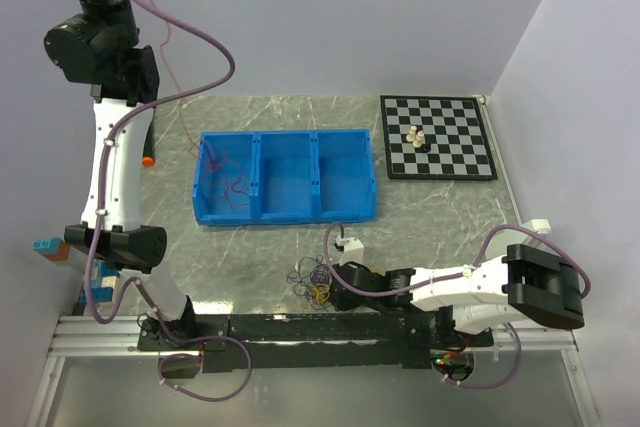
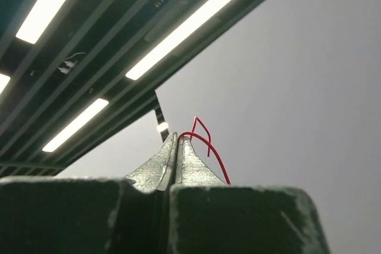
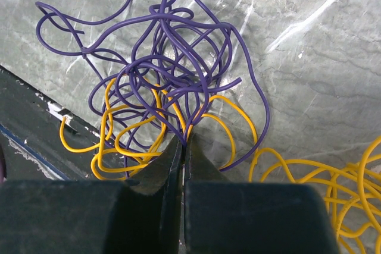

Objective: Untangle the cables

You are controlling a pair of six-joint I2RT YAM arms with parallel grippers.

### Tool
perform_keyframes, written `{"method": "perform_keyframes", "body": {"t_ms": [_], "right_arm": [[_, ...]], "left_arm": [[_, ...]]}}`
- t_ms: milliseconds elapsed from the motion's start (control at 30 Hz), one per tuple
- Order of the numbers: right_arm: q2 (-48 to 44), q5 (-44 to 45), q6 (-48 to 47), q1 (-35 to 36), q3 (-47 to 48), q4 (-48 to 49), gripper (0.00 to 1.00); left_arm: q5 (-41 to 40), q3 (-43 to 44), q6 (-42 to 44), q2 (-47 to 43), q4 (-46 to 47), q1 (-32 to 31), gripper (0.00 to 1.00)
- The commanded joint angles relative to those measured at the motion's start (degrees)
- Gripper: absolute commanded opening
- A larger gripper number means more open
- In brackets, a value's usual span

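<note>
- Two colours of cables (image 3: 172, 81), purple and yellow, lie knotted on the table (image 1: 440, 217) just in front of the blue bin (image 1: 285, 215), near its middle compartment.
- Thin red cables (image 1: 228, 183) sit in the bin's left compartment.
- Right gripper (image 3: 184, 142) clamped tight, tips in the knot; unclear whether a strand is pinched.
- Left gripper (image 2: 177, 138) raised high above the bin's left end, pinching one red strand (image 2: 199, 136).

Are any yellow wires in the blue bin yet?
No: the blue bin holds only red wires, in its left-hand compartment; the yellow wires lie tangled outside it.
</note>
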Motion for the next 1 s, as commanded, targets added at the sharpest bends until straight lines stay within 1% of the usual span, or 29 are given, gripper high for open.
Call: {"method": "perform_keyframes", "body": {"t_ms": [0,100,133,233,267,333,400,533,667,733,867,967], "right_arm": [[0.26,-0.48,1.04,0.46,-0.41,0.29,0.00],[0.08,-0.83,1.22,0.55,-0.59,0.29,0.00],[0.08,-0.83,1.13,0.55,-0.59,0.29,0.00],[0.26,-1.36,1.05,0.55,-0.59,0.29,0.00],[0.34,-1.36,1.13,0.55,-0.59,0.29,0.00],[0.52,-1.45,1.05,0.55,-0.50,0.29,0.00],[0.61,-1.71,1.13,0.55,-0.50,0.29,0.00],[0.87,-1.62,0.96,0.55,0.03,0.29,0.00],[0.79,-1.36,1.31,0.55,0.20,0.21,0.00],[0.52,-1.36,1.75,0.55,-0.06,0.03,0.00],[0.08,-1.18,2.01,0.55,-0.41,0.03,0.00],[0.52,-1.45,1.49,0.55,0.38,-0.67,0.00]], "left_arm": [[-0.26,-4.23,-2.44,-1.46,3.57,0.23,0.01],[-2.97,-12.31,-5.77,-5.57,2.36,0.23,0.01],[-3.77,-15.82,-7.69,-7.86,-0.09,0.23,0.01],[-5.80,-25.57,-13.59,-14.01,-12.56,0.23,0.01],[-5.80,-29.09,-14.56,-16.99,-15.21,0.23,0.01],[-6.15,-39.09,-14.75,-21.22,-16.63,0.23,0.01],[-8.16,-43.96,-14.39,-23.34,-17.51,0.23,0.01],[-12.21,-45.03,-15.80,-24.22,-25.06,0.32,0.01],[-12.92,-46.70,-14.93,-25.02,-26.39,0.94,0.01],[-11.18,-47.58,-15.18,-26.24,-29.10,1.02,0.01],[-5.02,-48.20,-19.13,-28.71,-42.36,1.02,0.01],[-3.08,-47.23,-24.22,-29.15,-56.50,1.02,0.01]]}}
